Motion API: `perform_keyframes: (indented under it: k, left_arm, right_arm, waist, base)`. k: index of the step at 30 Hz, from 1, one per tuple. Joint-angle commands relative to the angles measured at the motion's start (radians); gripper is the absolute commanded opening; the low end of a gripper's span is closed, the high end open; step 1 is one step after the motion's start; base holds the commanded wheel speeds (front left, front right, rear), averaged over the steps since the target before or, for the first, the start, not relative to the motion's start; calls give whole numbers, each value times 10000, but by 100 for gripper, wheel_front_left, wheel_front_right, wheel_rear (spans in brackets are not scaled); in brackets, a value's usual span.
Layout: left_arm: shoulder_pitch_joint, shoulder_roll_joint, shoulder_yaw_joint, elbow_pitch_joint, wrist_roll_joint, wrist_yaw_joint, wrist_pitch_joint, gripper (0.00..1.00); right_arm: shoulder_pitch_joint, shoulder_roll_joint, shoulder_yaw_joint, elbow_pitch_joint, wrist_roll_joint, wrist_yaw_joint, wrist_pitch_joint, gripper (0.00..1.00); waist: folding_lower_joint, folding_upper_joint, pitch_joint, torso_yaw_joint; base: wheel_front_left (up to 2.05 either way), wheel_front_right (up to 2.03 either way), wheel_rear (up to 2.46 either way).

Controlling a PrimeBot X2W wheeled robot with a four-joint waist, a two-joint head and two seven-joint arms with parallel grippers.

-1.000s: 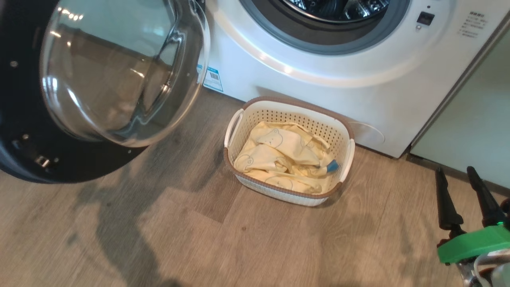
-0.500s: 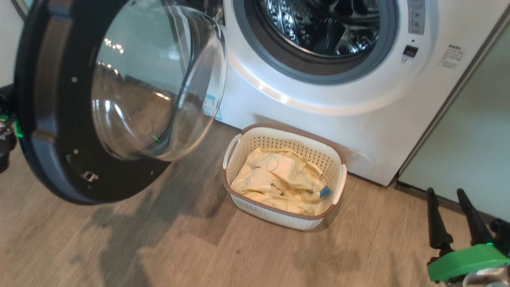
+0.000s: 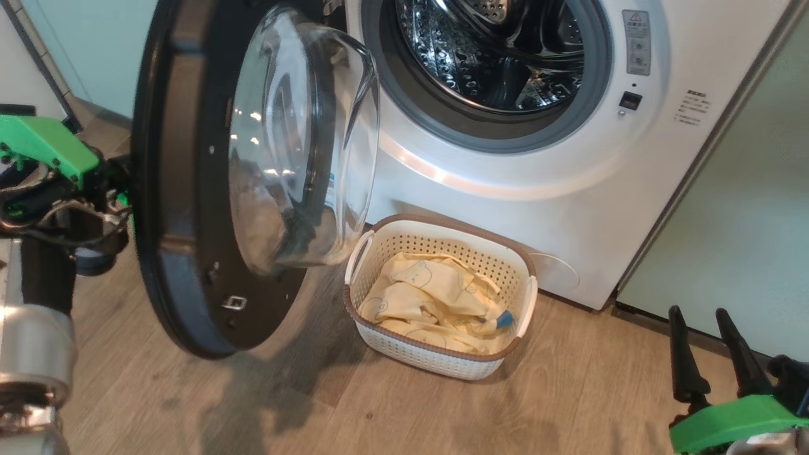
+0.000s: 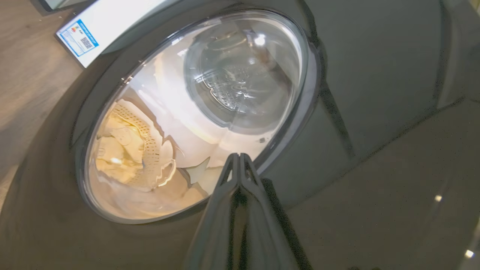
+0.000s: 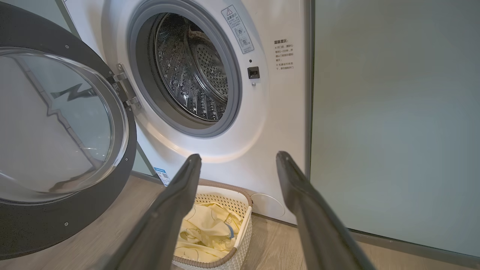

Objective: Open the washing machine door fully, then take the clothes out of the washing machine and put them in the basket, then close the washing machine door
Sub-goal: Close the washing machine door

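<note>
Left gripper (image 4: 239,156) clenched at the washing machine door (image 4: 375,93) — right gripper (image 5: 238,159) spread, empty.

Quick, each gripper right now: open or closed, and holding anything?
Left gripper: shut, holding nothing, tips by the outer face of the washing machine door.
Right gripper: open, empty.

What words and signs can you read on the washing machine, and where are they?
"温馨提示:" as far as it can be made out, heading the Chinese print on the washing machine front; the lines under it are too small to read.
On the grey sticker beside the drum opening: a warning triangle; its text is too small.
On the blue-white sticker low on the front: a square code; its text is blurred.
</note>
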Motion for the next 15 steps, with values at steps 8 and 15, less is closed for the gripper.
perform_keyframes:
  k: [8, 15]
  left_arm:
    - [511, -233, 225, -2070, -486, 640, 472, 0]
    - [1185, -780, 168, -3560, -681, 1109, 670, 0]
  right_arm:
    - [-142, -149, 125, -319, 6, -27, -96, 100]
    - [-123, -171, 117, -331, -10, -27, -96, 100]
  waist:
    - [0, -1, -63, -533]
    - [0, -1, -35, -1175]
  base:
    - [0, 0, 0]
    - [0, 0, 0]
